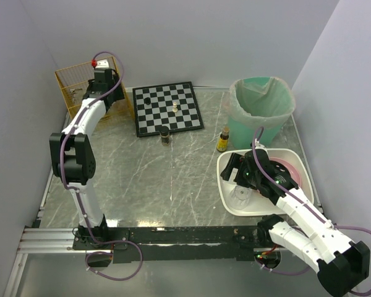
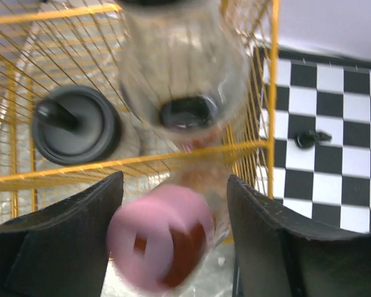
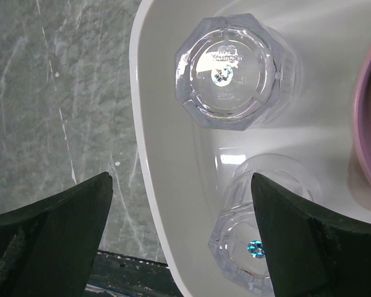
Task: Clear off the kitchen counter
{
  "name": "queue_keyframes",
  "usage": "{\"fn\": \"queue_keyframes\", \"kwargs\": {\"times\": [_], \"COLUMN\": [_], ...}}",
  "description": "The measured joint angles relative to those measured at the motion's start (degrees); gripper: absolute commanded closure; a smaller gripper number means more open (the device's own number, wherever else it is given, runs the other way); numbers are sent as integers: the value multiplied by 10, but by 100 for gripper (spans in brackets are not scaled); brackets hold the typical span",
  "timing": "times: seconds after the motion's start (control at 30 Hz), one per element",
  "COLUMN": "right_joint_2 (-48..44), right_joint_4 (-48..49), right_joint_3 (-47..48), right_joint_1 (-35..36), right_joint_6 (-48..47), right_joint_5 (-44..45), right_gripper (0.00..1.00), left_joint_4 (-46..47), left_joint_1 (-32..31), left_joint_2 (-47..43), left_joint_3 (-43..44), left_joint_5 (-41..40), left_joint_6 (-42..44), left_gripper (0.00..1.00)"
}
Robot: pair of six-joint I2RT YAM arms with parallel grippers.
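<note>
Table (image 1: pixel 173 179), glossy, spreads before both arms; its dark jar (image 1: pixel 165 135) and yellow bottle (image 1: pixel 222 142) look light, slick: pinch their bodies. Your left pincer (image 2: pixel 173 185) gapes over the basket (image 1: pixel 71 83), right pincer (image 3: pixel 180 182) over the tray (image 3: pixel 148 154).

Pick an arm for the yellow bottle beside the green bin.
Right, most likely. The right gripper hovers open over the white tray, next to the yellow bottle. The left gripper is far off at the yellow wire basket.
</note>
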Motion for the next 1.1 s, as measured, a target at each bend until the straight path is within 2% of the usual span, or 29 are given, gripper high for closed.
{"fn": "queue_keyframes", "kwargs": {"times": [0.13, 0.5, 0.67, 0.83, 1.1], "right_joint_2": [0, 0, 0, 0, -1], "right_joint_4": [1, 1, 8, 14, 23], "right_joint_3": [0, -1, -5, -8, -15], "right_joint_1": [0, 0, 0, 0, 0], "right_joint_6": [3, 4, 4, 6, 5], "right_joint_5": [-2, -2, -2, -2, -2], "right_gripper": [1, 1, 1, 1, 1], "left_joint_4": [9, 23, 42, 78, 104], "left_joint_1": [8, 8, 8, 8, 8], "left_joint_2": [4, 14, 11, -16, -52], "left_joint_3": [6, 2, -11, -65, -147], "left_joint_5": [-4, 17, 26, 52, 91], "left_joint_6": [0, -7, -16, -33, -54], "left_gripper": [20, 18, 11, 1, 2]}}
